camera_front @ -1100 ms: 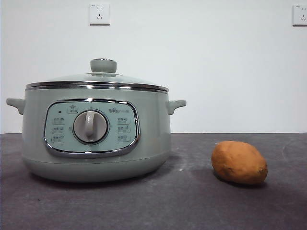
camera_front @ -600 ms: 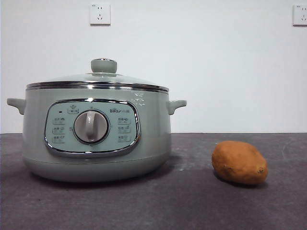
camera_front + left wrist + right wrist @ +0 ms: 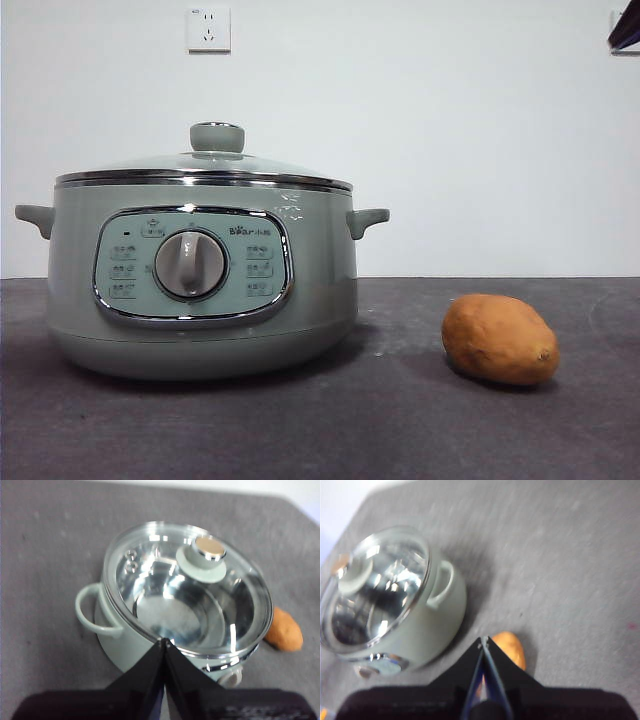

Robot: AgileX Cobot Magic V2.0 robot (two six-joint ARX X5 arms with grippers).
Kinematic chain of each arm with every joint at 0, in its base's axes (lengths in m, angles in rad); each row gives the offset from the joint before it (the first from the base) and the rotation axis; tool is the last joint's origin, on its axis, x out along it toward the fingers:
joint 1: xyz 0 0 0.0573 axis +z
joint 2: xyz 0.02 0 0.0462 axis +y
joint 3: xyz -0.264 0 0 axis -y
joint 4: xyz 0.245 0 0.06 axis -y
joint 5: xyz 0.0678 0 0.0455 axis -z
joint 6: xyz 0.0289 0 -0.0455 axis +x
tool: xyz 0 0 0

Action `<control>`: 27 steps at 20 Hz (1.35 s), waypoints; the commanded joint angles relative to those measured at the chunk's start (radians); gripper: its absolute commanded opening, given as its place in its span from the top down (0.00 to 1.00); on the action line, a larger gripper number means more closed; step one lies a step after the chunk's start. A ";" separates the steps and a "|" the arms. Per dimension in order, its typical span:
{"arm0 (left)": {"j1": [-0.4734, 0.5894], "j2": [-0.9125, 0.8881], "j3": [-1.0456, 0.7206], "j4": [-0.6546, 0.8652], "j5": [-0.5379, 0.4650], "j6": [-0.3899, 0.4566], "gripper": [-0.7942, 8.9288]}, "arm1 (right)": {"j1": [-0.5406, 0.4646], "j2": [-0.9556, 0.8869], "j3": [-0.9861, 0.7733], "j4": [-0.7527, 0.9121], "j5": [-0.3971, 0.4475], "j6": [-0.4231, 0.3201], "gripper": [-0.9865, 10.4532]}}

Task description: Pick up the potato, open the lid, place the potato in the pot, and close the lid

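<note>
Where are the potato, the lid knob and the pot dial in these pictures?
potato (image 3: pixel 499 339): front view, middle of its orange-brown skin.
lid knob (image 3: pixel 216 137): front view, side of the pale-green knob.
pot dial (image 3: pixel 190 264): front view, centre of the round dial.

The glass lid (image 3: pixel 203 165) sits seated on the sage-green pot (image 3: pixel 200 300); the orange-brown potato (image 3: pixel 499 339) lies apart, apparently untouched.

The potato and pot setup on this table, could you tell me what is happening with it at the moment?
Nothing is being held yet. The potato lies on the dark table beside the electric cooking pot, apart from it, and the glass lid is on the pot. The right end effector, shut, hangs high up, off to the right of the potato; the left end effector, also shut, hangs off to the side of the pot.
</note>
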State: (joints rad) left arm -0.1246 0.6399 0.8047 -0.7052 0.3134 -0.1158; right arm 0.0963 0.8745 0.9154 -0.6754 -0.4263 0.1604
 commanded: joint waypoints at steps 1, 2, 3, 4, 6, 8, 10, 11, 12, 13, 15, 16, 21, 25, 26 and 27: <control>0.001 0.071 0.037 -0.031 0.010 0.040 0.92 | -0.002 0.032 0.006 -0.010 -0.018 -0.034 0.90; 0.001 0.102 0.047 -0.035 0.010 0.040 0.92 | -0.002 0.041 0.006 -0.014 -0.018 -0.034 0.85; 0.001 0.122 0.050 -0.034 0.011 0.040 0.91 | -0.002 0.046 0.006 -0.014 -0.017 -0.034 0.77; 0.001 0.135 0.050 -0.031 0.011 0.040 0.82 | -0.002 0.046 0.006 -0.014 -0.017 -0.034 0.70; 0.001 0.145 0.050 -0.010 0.010 0.039 0.50 | -0.002 0.046 0.006 -0.014 -0.016 -0.034 0.56; 0.001 0.145 0.050 0.033 0.010 0.037 0.46 | -0.002 0.047 0.006 -0.013 -0.013 -0.034 0.52; 0.001 0.145 0.051 0.070 0.016 0.026 0.46 | 0.011 0.058 0.006 -0.005 -0.011 -0.034 0.52; 0.000 0.145 0.051 0.089 0.038 0.011 0.46 | 0.029 0.069 0.006 -0.006 -0.005 -0.033 0.52; -0.001 0.145 0.051 0.108 0.066 0.003 0.46 | 0.056 0.086 0.006 -0.006 0.027 -0.028 0.52; -0.001 0.145 0.051 0.125 0.092 0.003 0.46 | 0.095 0.109 0.006 -0.007 0.073 -0.027 0.52; -0.001 0.145 0.051 0.149 0.110 -0.016 0.47 | 0.186 0.169 0.006 -0.006 0.154 -0.027 0.52; -0.001 0.145 0.051 0.158 0.112 -0.016 0.47 | 0.231 0.207 0.008 -0.006 0.200 -0.027 0.52; -0.001 0.145 0.051 0.158 0.113 -0.020 0.47 | 0.385 0.446 0.042 0.018 0.364 -0.027 0.52; -0.001 0.145 0.051 0.156 0.113 -0.023 0.47 | 0.410 0.637 0.056 0.069 0.385 -0.021 0.52; -0.001 0.145 0.051 0.151 0.112 -0.023 0.47 | 0.410 0.680 0.056 0.072 0.405 -0.014 0.52; -0.001 0.145 0.051 0.148 0.112 -0.023 0.47 | 0.410 0.717 0.056 0.074 0.410 -0.011 0.52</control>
State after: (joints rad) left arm -0.1246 0.7872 0.8509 -0.5583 0.4217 -0.1326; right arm 0.5045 1.5829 0.9710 -0.6048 -0.0223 0.1410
